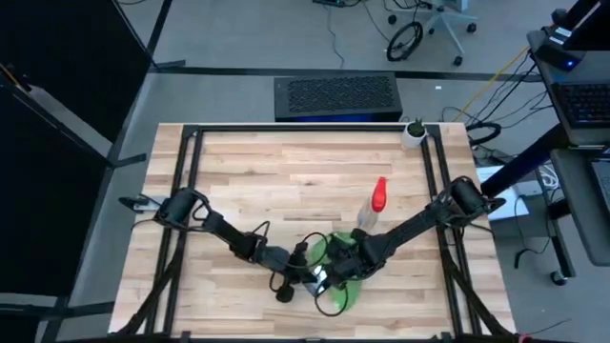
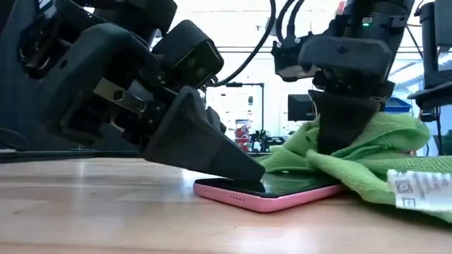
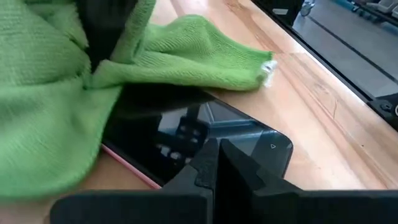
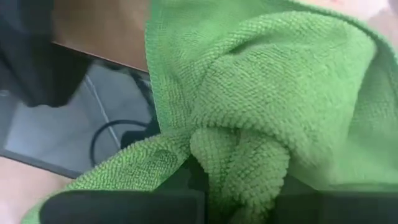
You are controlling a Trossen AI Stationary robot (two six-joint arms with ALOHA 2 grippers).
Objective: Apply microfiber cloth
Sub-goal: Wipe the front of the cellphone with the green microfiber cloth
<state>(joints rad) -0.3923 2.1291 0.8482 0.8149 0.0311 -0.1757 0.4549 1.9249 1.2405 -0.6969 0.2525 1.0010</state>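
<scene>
Pinning the pink-cased phone [image 2: 265, 194] with closed fingers, the left tool [image 2: 244, 176] may slip if the right tool [image 2: 346, 144], gripping the microfiber cloth [image 2: 367, 159], drags hard.

Left gripper [image 3: 217, 163] fingers were together, tips pressed on phone [image 3: 211, 134] screen. Microfiber cloth [image 3: 93, 81] lay ahead of fingertips, covering phone's far end. Wooden table [image 3: 311, 106] lay beneath.
</scene>
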